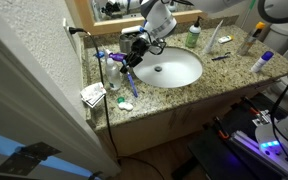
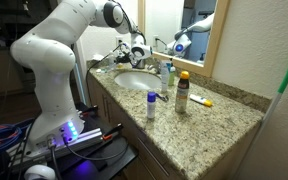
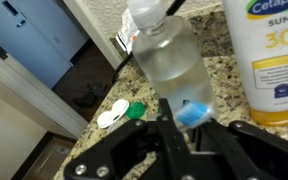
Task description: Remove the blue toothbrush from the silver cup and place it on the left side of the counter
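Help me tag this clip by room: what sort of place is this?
Most likely a bathroom: a granite counter with a white oval sink, a mirror above it, and a sunscreen bottle on the counter.

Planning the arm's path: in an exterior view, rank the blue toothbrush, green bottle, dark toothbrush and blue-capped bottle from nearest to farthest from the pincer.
From the pincer in an exterior view:
1. blue toothbrush: in its grip.
2. green bottle: behind the basin.
3. dark toothbrush: flat, beyond the basin.
4. blue-capped bottle: far end of the counter.
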### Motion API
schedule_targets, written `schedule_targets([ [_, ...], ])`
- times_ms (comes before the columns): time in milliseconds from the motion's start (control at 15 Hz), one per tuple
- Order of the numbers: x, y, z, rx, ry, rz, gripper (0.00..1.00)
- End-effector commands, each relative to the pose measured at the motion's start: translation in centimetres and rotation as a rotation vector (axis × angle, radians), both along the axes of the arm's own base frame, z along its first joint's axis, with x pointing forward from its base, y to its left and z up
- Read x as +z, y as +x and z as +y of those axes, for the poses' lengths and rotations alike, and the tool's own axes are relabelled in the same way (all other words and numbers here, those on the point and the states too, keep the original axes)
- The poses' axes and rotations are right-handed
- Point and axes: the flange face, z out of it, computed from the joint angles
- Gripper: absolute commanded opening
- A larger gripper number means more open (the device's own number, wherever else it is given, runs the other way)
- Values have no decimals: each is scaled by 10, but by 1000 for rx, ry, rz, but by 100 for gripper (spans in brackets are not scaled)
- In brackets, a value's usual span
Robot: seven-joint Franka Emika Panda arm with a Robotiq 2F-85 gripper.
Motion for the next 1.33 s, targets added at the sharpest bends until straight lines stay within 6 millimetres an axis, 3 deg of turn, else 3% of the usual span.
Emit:
schedule_targets([
  [0, 0, 15, 1, -5, -97, -115, 51],
  [400, 11, 12, 7, 42, -163, -228, 95],
  [467, 14, 12, 7, 51, -202, -259, 99],
  [800, 47, 11, -7, 87, -335, -444, 100],
  [1067, 77, 5, -14, 91, -247, -530, 100],
  [1267, 99, -11, -33, 132, -224, -570, 100],
])
